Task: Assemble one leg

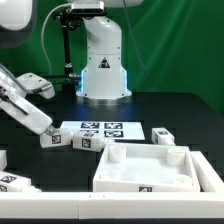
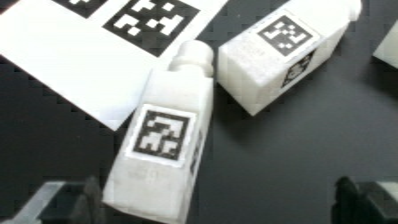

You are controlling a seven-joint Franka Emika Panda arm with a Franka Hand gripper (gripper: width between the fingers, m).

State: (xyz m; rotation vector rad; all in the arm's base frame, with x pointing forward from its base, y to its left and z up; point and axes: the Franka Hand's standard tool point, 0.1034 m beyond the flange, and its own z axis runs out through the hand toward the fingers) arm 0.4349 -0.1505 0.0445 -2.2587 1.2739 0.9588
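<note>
- Beside the marker board on the exterior view's left, the pincer [image 2: 217, 200] hangs low over the leg [image 2: 164, 135], which lies flat on its side.
- The pincer is spread wide and holds nothing. Its two dark fingers [image 2: 64, 203] show on either side of the leg's near end, clear of it.
- The leg's long axis runs straight away from the pincer toward the marker board [image 2: 71, 45], and its far end meets that board's edge.
- The closing line therefore looks to cross the leg's short width, which suits a grasp on its flanks.
- The leg sits nearer one finger than the other, so a small sideways shift seems needed before closing.
- A second leg [image 2: 270, 55] lies just beside the far end, angled away, and could be nudged.
</note>
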